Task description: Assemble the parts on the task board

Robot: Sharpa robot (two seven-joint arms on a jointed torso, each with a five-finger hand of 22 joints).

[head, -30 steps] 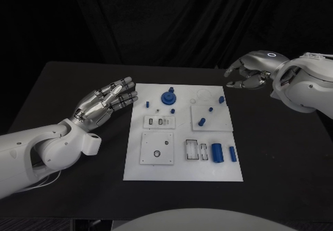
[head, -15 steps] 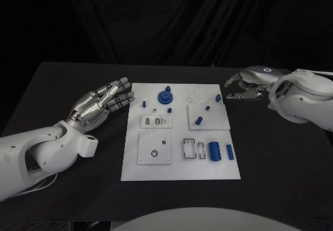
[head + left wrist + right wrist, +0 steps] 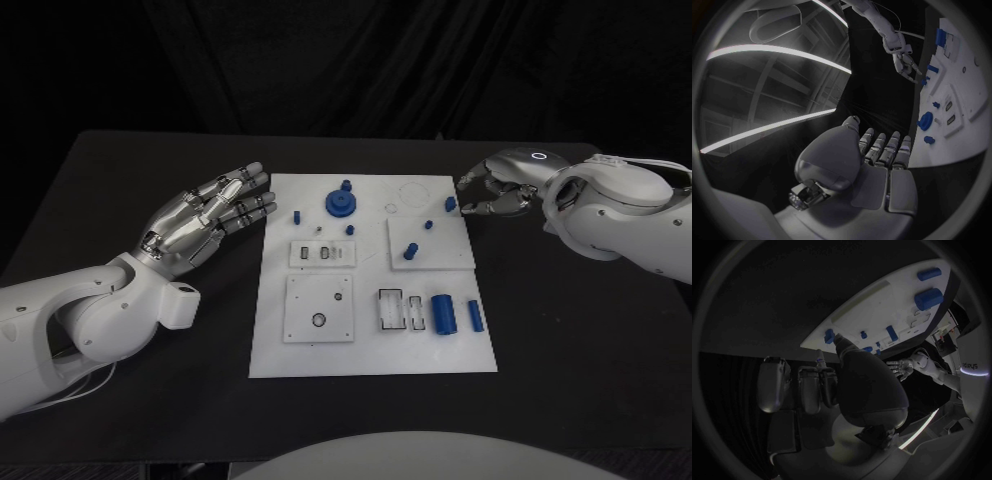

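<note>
Your right hand (image 3: 498,192) has dropped to the board's (image 3: 375,350) far corner, fingers curled and empty (left hand (image 3: 209,215) flat, spread), closing on the peg (image 3: 450,203) there.

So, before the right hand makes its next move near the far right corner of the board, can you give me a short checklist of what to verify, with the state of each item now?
1. Right hand holds nothing: cannot tell; its fingers are curled, and no part is seen inside them.
2. Small blue part at the far right corner of the task board is free to grasp: ok, it stands alone beside the fingertips.
3. Left hand is away from the parts: ok, it is open, beside the board's left edge.
4. Blue cylinder and the slimmer blue piece lie undisturbed: ok.
5. Large round blue part is out of the right hand's way: ok.
</note>
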